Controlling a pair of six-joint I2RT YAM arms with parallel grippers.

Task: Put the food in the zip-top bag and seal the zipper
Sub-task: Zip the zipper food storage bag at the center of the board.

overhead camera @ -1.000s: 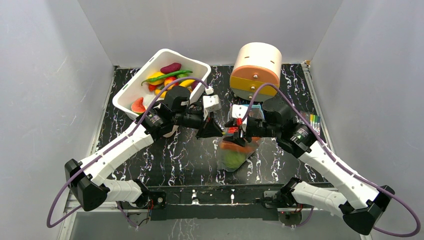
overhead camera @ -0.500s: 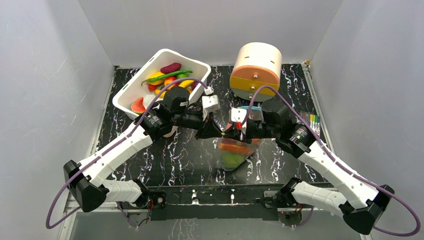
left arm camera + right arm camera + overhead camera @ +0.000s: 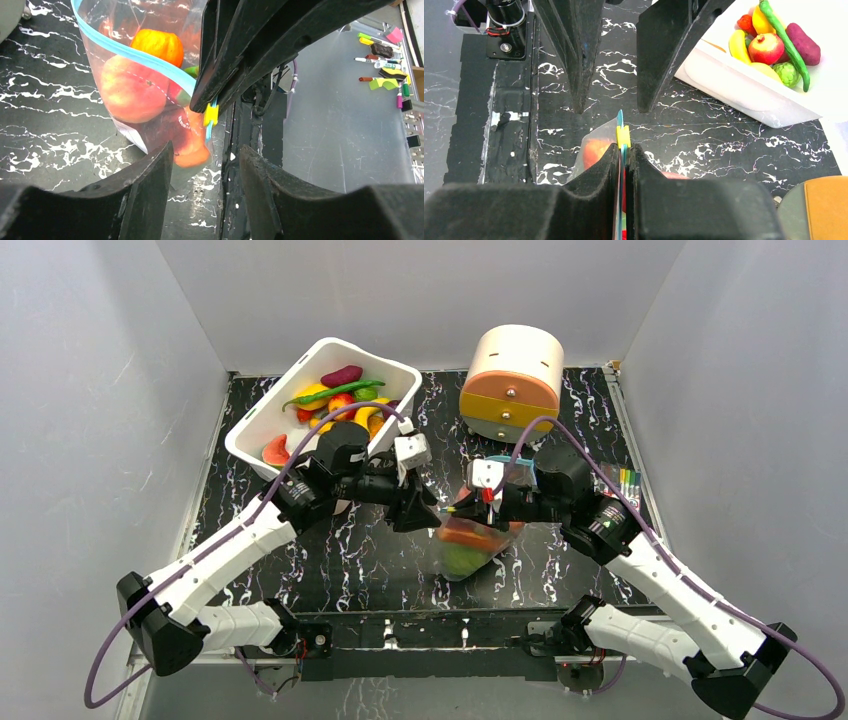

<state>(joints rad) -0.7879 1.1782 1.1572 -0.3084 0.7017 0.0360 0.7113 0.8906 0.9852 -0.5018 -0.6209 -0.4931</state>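
The clear zip-top bag point(image 3: 470, 548) hangs at the table's middle with food inside: a peach point(image 3: 131, 91), an orange point(image 3: 158, 46), a carrot point(image 3: 192, 150) and something green point(image 3: 462, 560). Its blue-teal zipper point(image 3: 135, 56) runs along the mouth to a yellow slider tab point(image 3: 211, 114). My right gripper point(image 3: 463, 508) is shut on the zipper's end just behind the tab point(image 3: 623, 135); the wrist view shows its tips point(image 3: 624, 150) pinching the strip. My left gripper point(image 3: 425, 512) is open and empty, just left of the bag, its fingers point(image 3: 574, 55) apart from it; its own view point(image 3: 205, 192) shows open jaws.
A white bin point(image 3: 262, 425) of more toy fruits and vegetables stands at the back left, also in the right wrist view point(image 3: 744, 92). A round beige and orange container point(image 3: 512, 370) stands behind the bag. Markers point(image 3: 628, 480) lie at the right edge.
My left gripper, close against the right gripper, has opened. My right gripper has closed on the zipper.
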